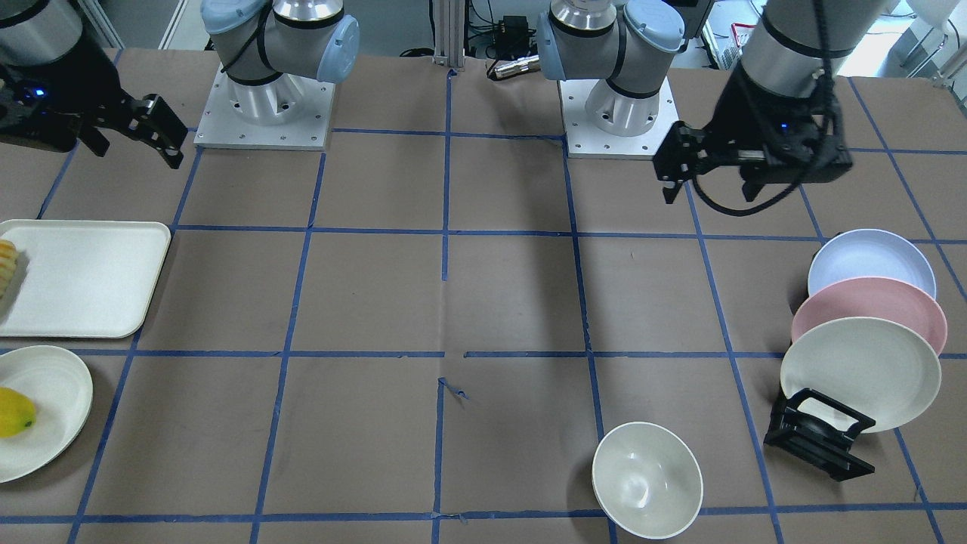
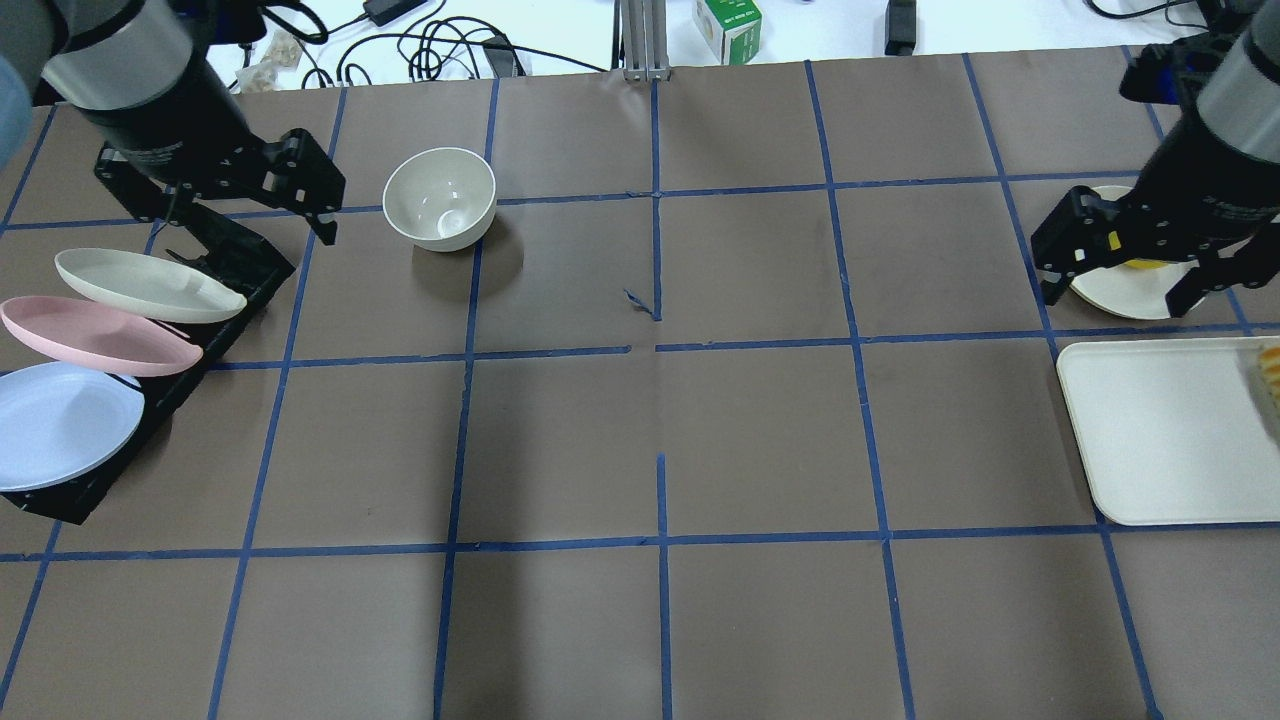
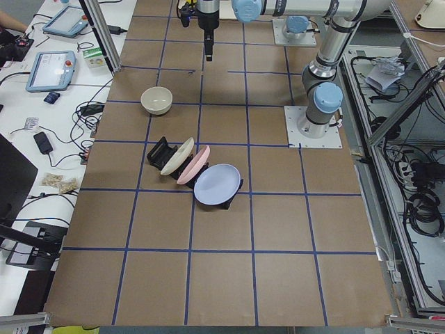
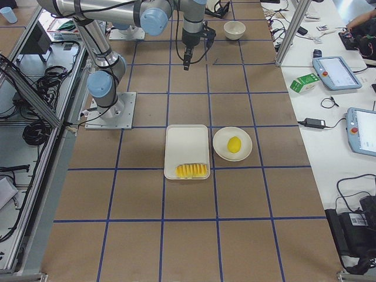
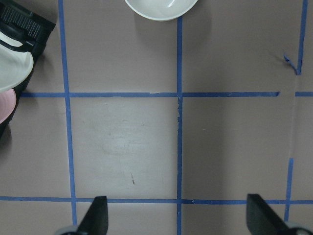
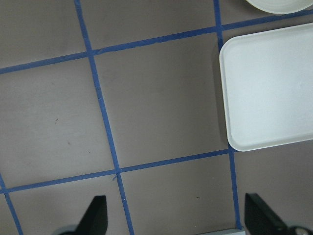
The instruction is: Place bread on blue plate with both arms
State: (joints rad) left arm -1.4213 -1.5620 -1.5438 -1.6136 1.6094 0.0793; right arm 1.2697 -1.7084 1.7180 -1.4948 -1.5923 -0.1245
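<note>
A: On the robot's side of the table (image 2: 660,620), what comes first, and how many?

B: 1 blue plate (image 2: 60,425), tilted in the nearest slot of 1 black rack (image 2: 60,498) at the left end. At the right end is 1 white tray (image 2: 1160,430), and the 1 bread (image 4: 192,171) lies across its outer end. Bread and blue plate are well apart, at opposite ends of the table.

A: Behind the blue plate?

B: 1 pink plate (image 2: 95,335), then 1 cream plate (image 2: 145,285), both leaning the same way. That makes 3 plates in the rack.

A: Any other plates?

B: 1 more, round and cream (image 4: 222,151), flat on the table just beyond the tray, with 1 yellow fruit (image 4: 234,144) on it. So 4 plates in all. Farther out on the left half stands 1 pale bowl (image 2: 440,198), upright.

A: And the 2 arms?

B: The left arm (image 2: 130,60) hangs between the rack and the table's middle. Its end effector (image 5: 176,197) points down at bare table, fingers spread wide with nothing between them. The right arm (image 2: 1240,90) hangs over bare table on the tray's inner side. Its end effector (image 6: 175,197) also points down, fingers equally wide apart and holding nothing. Neither one touches the bread or a plate.
</note>
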